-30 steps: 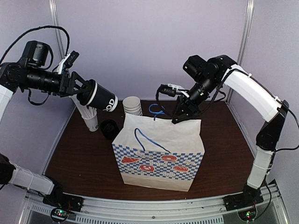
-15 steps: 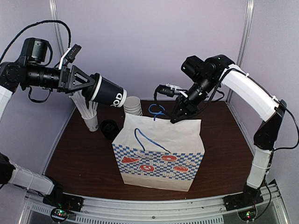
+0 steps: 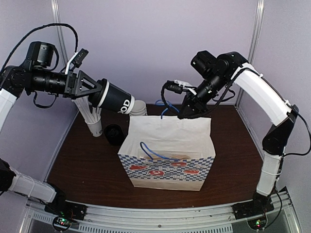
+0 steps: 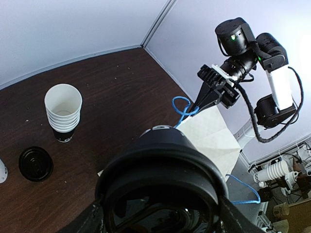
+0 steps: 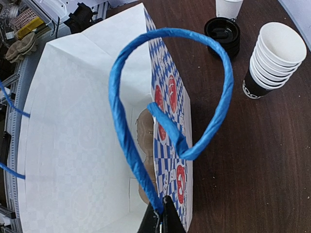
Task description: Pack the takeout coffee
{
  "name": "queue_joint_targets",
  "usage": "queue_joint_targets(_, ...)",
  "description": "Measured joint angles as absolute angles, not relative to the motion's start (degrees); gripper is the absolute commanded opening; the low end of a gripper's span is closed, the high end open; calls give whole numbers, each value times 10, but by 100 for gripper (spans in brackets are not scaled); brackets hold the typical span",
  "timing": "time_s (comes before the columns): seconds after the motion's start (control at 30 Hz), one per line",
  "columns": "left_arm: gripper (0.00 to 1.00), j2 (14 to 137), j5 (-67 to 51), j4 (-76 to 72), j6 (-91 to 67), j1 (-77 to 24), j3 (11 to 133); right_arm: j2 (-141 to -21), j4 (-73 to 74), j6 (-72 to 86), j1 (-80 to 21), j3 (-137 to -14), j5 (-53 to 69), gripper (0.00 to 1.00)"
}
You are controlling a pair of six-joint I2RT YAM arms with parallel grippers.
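1. Upper left of the overhead view: the left gripper (image 3: 99,92) is clamped around the lid end of the takeout coffee (image 3: 117,101). The cup is held sideways in mid-air, with white letters "OD" legible on its black body.
2. Centre: the right gripper (image 3: 183,112) has its jaws pinched together on the blue handle (image 5: 117,111) of the paper bag (image 3: 167,143). The bag stands open on the table (image 3: 82,165), a blue-checked band printed with red motifs across its front.
3. Behind the bag: a stack of white cups (image 3: 138,108), lettering unreadable.
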State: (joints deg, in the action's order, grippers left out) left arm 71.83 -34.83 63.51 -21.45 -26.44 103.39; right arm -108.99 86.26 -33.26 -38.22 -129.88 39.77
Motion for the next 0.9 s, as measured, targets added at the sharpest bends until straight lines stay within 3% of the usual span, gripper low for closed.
queue_joint_targets(0.5,54,719,-350,609,-216,-271,1018,-1023,815,-332,-361,-1267,332,0)
queue_joint_targets(0.9,53,719,-352,596,-215,-299,1002,-948,749,-326,-356,-1131,352,0)
